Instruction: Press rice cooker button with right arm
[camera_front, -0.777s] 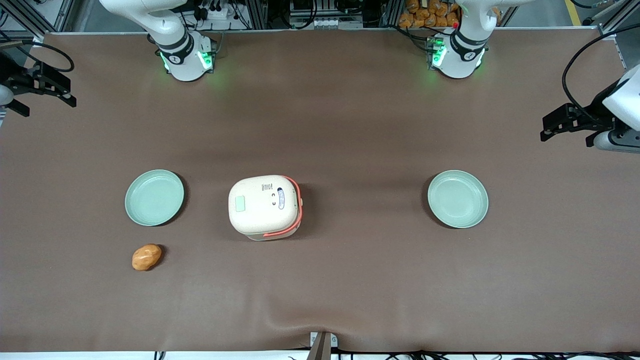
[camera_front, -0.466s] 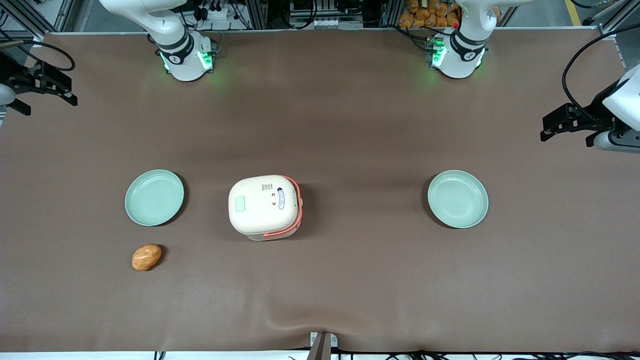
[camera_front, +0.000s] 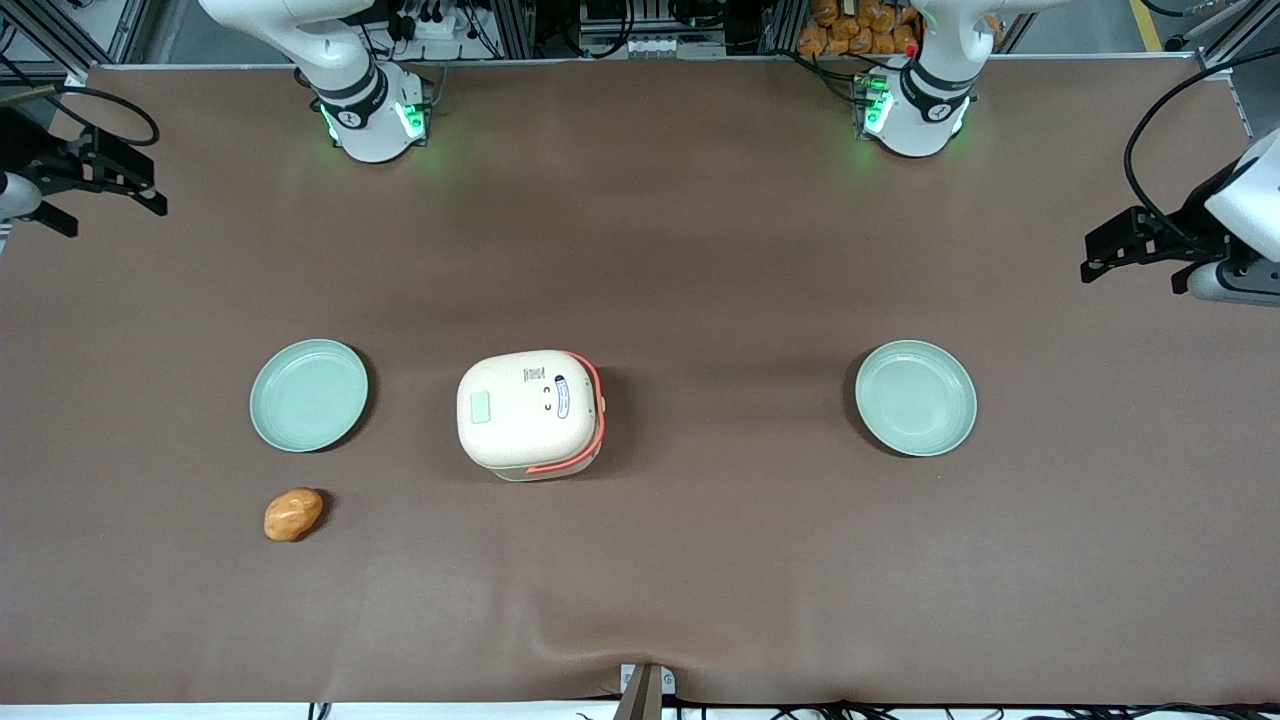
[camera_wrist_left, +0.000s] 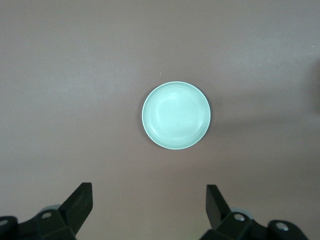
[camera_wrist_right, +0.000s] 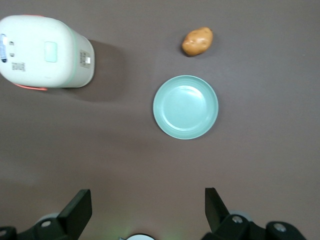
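Observation:
The cream rice cooker (camera_front: 530, 415) with its coral-orange handle band stands at the middle of the table, lid closed. Its pale green button (camera_front: 480, 407) is on the lid, on the side toward the working arm's end. My right gripper (camera_front: 112, 215) hangs high over the table's edge at the working arm's end, farther from the front camera than the cooker and well apart from it. It is open and empty. In the right wrist view the gripper (camera_wrist_right: 147, 195) shows with its jaws wide apart, and the cooker (camera_wrist_right: 45, 50) and button (camera_wrist_right: 50, 51) are also in sight.
A pale green plate (camera_front: 308, 394) lies between the gripper and the cooker, and it also shows in the right wrist view (camera_wrist_right: 185, 106). A potato (camera_front: 293, 514) lies nearer the front camera than that plate. A second plate (camera_front: 915, 398) lies toward the parked arm's end.
My right gripper has shifted slightly inward over the table. Nothing else has moved.

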